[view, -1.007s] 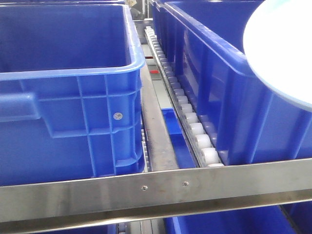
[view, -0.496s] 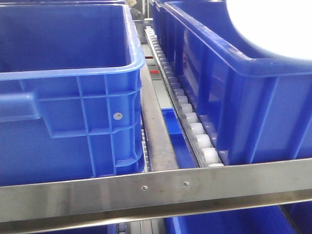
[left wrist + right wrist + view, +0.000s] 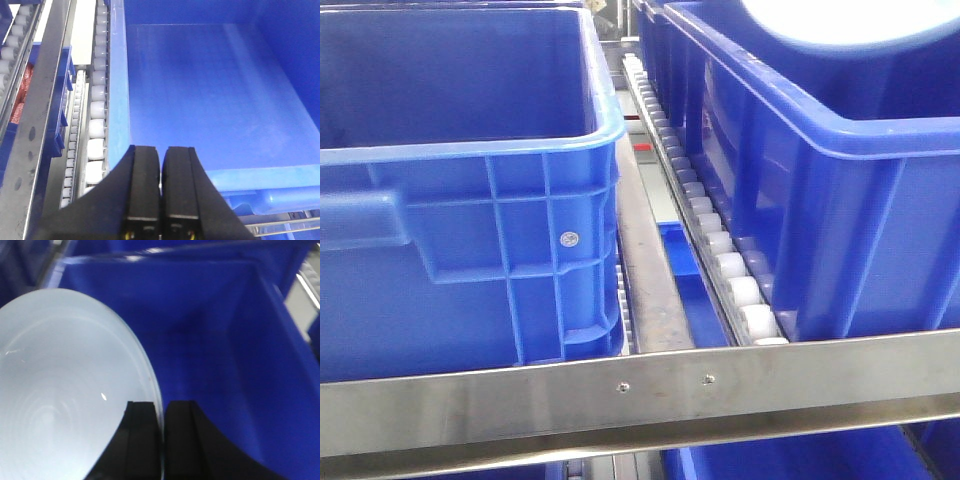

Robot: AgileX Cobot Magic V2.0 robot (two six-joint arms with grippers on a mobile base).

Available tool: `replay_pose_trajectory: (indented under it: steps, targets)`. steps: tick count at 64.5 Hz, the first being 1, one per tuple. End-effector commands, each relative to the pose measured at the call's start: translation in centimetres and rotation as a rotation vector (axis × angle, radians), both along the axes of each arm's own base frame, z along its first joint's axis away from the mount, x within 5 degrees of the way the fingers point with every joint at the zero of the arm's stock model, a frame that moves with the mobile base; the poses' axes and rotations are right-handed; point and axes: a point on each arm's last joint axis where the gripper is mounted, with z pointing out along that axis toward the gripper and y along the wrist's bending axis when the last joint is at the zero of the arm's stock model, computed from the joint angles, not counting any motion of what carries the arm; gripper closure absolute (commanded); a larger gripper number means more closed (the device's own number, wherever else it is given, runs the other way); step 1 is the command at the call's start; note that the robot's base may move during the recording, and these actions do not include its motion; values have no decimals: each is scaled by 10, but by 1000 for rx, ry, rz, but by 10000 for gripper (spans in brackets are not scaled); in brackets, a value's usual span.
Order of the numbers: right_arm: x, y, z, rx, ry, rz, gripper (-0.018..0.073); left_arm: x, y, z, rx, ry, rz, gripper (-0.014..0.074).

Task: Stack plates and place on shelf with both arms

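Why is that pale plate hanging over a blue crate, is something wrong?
Slightly odd: the plate is held on edge by the right claw above the right blue crate, not lying flat. Nothing looks spilled or broken.

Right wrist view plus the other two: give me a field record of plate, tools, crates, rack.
plate: glossy pale blue-white round plate, rim pinched in right tool, over open blue plastic crate
plate, front view: at top edge, above right-hand crate
left tool: shut, holding nothing, above another blue crate
rack: brushed steel front rail, white rollers
second plate: not visible
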Motion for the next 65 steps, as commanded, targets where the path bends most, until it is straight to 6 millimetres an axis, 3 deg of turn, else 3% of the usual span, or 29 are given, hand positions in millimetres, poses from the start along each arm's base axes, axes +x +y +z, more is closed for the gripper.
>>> replay_pose_trajectory:
  steps: [1, 16, 21, 31, 35, 41, 50, 57, 65]
  targets:
    - [7, -12, 24, -8, -159, -31, 509, 2, -1, 15, -14, -97, -8, 507]
    - [21, -33, 12, 2, -141, -100, 508, 2, -1, 15, -14, -97, -8, 507]
    - [23, -33, 11, 2, -142, -98, 457, 2, -1, 15, -14, -97, -8, 507]
    - [21, -32, 15, 3, -166, -96, 87, 2, -1, 15, -14, -97, -8, 507]
    - [15, -32, 19, 4, -180, -97, -22, 2, -1, 15, -14, -97, -8, 506]
    - [-6, -30, 31, 2, -233, -96, -54, 2, -1, 15, -14, -97, -8, 507]
    - [-67, -24, 41, 8, -338, -94, 13, 2, -1, 15, -14, -97, -8, 507]
    - [-116, -19, 29, 23, -401, -94, 106, 2, -1, 15, -14, -97, -8, 507]
    - [-166, -15, 3, 20, -467, -93, 308, 2, -1, 15, -14, -97, -8, 507]
